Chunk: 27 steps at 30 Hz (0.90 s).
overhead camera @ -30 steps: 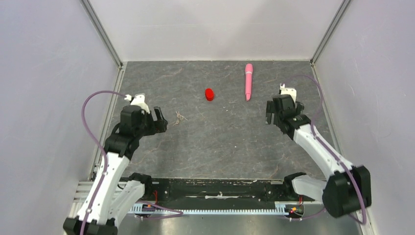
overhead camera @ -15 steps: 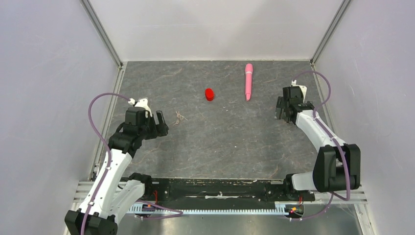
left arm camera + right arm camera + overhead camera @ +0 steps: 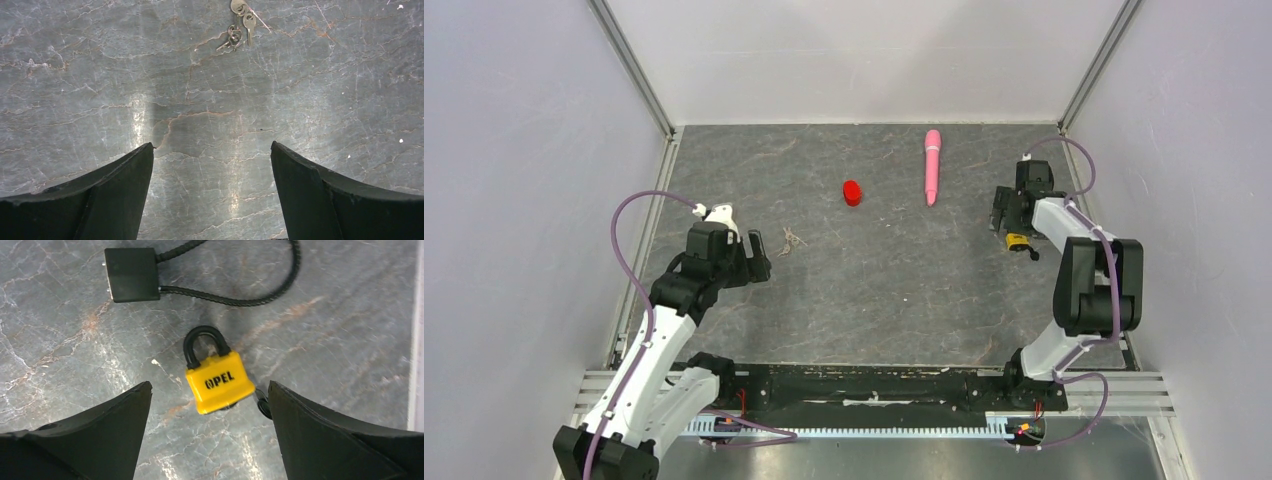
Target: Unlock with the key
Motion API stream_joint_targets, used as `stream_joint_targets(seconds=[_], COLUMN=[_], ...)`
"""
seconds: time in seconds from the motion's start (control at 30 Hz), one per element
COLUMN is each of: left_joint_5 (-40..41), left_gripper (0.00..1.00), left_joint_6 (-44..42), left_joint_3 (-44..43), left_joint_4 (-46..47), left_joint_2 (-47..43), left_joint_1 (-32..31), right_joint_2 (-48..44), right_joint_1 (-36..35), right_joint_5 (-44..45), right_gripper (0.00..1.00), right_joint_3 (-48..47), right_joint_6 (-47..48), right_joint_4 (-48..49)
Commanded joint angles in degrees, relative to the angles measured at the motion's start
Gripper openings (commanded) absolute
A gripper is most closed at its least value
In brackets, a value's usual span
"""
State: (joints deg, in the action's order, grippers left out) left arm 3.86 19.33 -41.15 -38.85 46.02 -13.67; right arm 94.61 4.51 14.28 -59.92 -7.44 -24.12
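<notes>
Starting on the left: the left gripper (image 3: 752,262) is spread wide open with nothing in it and touching nothing, just hanging over bare bench (image 3: 874,290). In its wrist cam the two black fingers (image 3: 115,185) frame empty stone, and the key (image 3: 249,21) sits up at the top edge of that view, well ahead of the fingertips, lying flat with a couple of other tiny keys on a ring. From above, that little bunch is just to the right of the left gripper.

Mid-bench at the far side there's a small red thing (image 3: 852,192), and right of it a pink pen-shaped thing (image 3: 932,167).

Over on the right, the right gripper (image 3: 1006,213) is wide open too and not holding anything. The yellow padlock (image 3: 219,382) lies flat between its fingers, shackle pointing away. I can't tell if either finger touches it. A black cord with a block end (image 3: 132,274) lies just past the padlock
</notes>
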Motion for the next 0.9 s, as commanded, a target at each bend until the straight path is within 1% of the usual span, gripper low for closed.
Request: stream_joint_targets(seconds=[0.0, 0.13, 0.4, 0.53, 0.6, 0.67, 0.8, 0.87], left_joint_5=[1.3, 1.2, 0.7, 0.5, 0.4, 0.2, -0.6, -1.0], left_gripper=[0.92, 0.92, 0.92, 0.92, 0.92, 0.92, 0.92, 0.92], left_joint_6=[-0.2, -0.1, 0.0, 0.1, 0.1, 0.1, 0.0, -0.1], left_joint_3=[-0.6, -0.5, -0.3, -0.3, -0.3, -0.3, -0.4, -0.4], left_joint_4=[2.2, 2.3, 2.5, 2.5, 2.5, 2.5, 2.5, 2.5], left_joint_2=[-0.6, -0.5, -0.2, 0.0, 0.2, 0.4, 0.9, 1.1], left_joint_1=[-0.7, -0.8, -0.8, -0.8, -0.8, -0.8, -0.7, -0.7], right_joint_2=[4.3, 5.8, 4.1, 3.1, 1.8, 0.0, -3.9, -5.9], right_joint_1=[2.0, 2.3, 2.3, 2.1, 1.1, -0.7, -6.2, -8.9], right_joint_5=[-8.0, -8.6, -8.8, -10.8, -10.8, -10.7, -11.6, -12.2], right_gripper=[0.85, 0.77, 0.59, 0.40, 0.34, 0.30, 0.23, 0.17], right_joint_3=[-3.1, -2.4, 3.7, 4.8, 5.8, 7.1, 9.4, 10.3], right_joint_6=[3.5, 4.5, 4.8, 4.2, 4.3, 3.9, 2.3, 0.6], right_joint_4=[2.3, 3.0, 5.9, 6.5, 6.8, 7.2, 7.5, 7.3])
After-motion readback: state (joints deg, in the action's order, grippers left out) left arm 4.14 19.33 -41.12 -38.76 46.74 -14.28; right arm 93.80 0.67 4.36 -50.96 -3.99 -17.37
